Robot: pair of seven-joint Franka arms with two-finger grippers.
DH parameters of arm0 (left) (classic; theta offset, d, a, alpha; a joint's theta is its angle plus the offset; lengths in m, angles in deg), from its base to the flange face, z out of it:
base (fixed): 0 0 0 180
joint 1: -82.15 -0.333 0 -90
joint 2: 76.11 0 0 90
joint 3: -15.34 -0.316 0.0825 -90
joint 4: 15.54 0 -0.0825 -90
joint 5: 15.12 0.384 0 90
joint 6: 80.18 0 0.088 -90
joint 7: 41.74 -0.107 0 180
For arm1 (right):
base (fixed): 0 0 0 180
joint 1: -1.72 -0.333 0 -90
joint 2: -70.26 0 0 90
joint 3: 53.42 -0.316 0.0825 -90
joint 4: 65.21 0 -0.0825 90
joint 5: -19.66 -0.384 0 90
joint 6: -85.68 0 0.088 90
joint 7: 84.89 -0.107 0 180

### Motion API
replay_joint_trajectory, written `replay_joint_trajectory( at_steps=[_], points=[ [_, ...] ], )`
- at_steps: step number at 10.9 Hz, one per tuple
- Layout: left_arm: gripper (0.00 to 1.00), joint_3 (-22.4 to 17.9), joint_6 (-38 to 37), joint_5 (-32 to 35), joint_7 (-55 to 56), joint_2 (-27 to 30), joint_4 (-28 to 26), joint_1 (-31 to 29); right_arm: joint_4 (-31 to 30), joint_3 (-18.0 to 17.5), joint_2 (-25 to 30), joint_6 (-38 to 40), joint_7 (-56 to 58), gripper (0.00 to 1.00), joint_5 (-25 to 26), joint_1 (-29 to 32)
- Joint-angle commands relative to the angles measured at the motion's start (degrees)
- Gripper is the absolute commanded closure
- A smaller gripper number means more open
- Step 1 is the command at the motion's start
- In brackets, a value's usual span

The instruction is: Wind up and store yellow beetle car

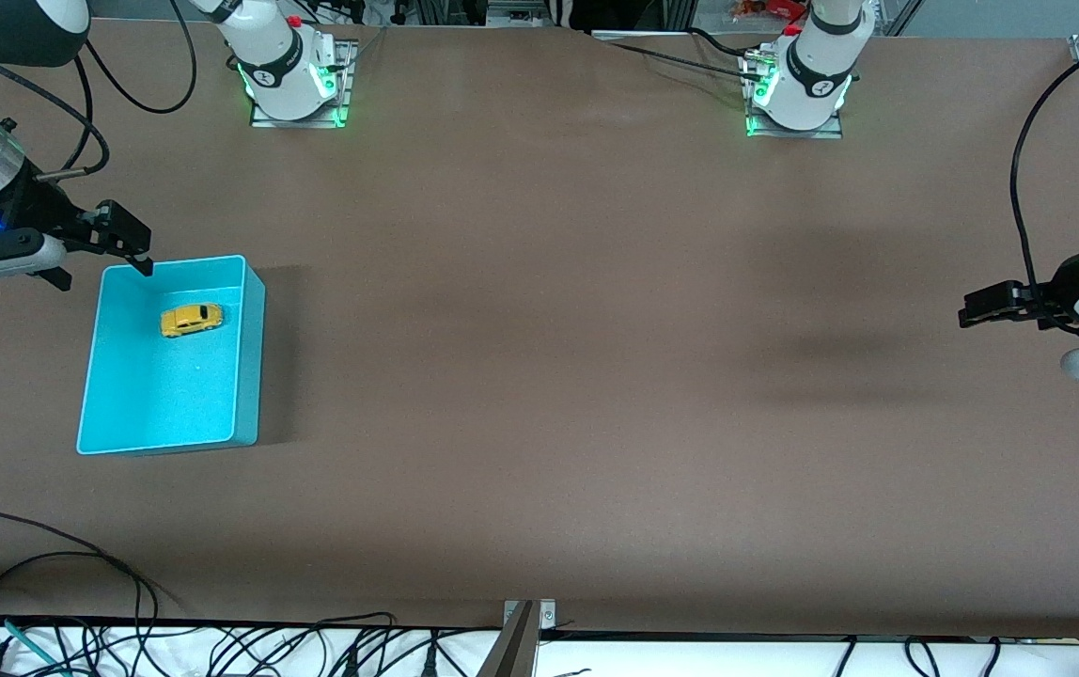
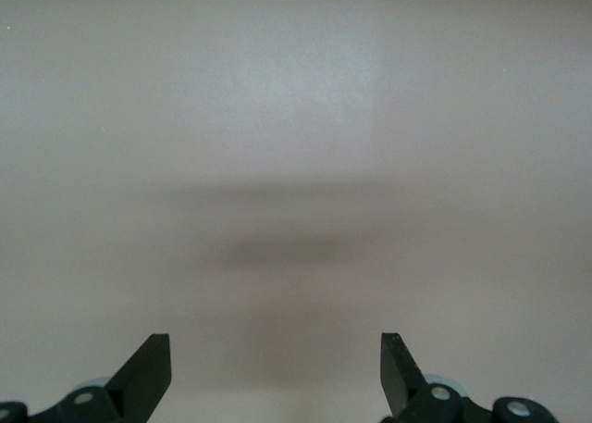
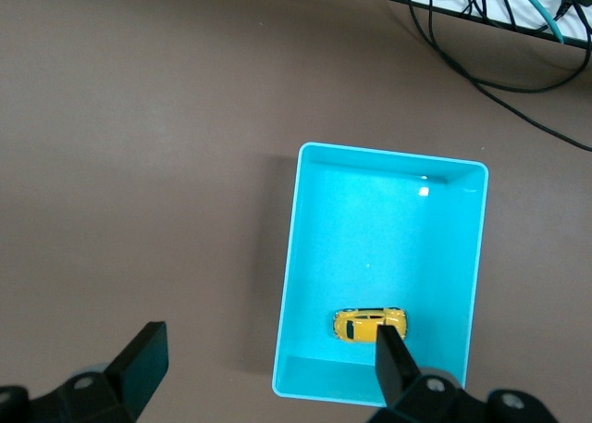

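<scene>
- Fingers of the right gripper (image 1: pixel 131 249) stood wide apart with nothing between them; the gripper hung over the turquoise bin's (image 1: pixel 253 357) corner nearest the right arm's base, touching nothing that could be seen.
- In the right wrist view, one finger (image 3: pixel 393 358) overlapped the car's end, while the other lay over bare table outside the bin wall (image 3: pixel 287 284).
- The left gripper (image 1: pixel 981 310) waited over the table's (image 1: pixel 596 376) edge at the left arm's end, its fingers (image 2: pixel 153 372) also spread wide and holding nothing.
- The bin sat toward the right arm's end of the table, and the yellow beetle car (image 1: pixel 191 320) rested on its wheels on the bin floor, in the half farther from the front camera.
- The rest of the bin floor lay bare.
- Between the bin and the left gripper stretched a broad span of brown tabletop; cables (image 1: pixel 79 602) lay along the table edge nearest the front camera.
</scene>
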Motion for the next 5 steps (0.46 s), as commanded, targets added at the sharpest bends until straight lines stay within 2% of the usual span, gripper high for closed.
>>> replay_joint_trajectory(
  at_steps=[1,5],
  points=[
    [0.0,-0.2,-0.2,-0.9,-0.9,0.3,0.5,0.0,1.6,0.0,-0.6,1.2,-0.4,0.0,0.9,0.1],
    [0.0,-0.2,-0.2,-1.0,-0.9,0.3,0.5,0.0,1.9,0.5,-0.5,1.2,-0.4,0.0,0.9,0.1]
  ],
)
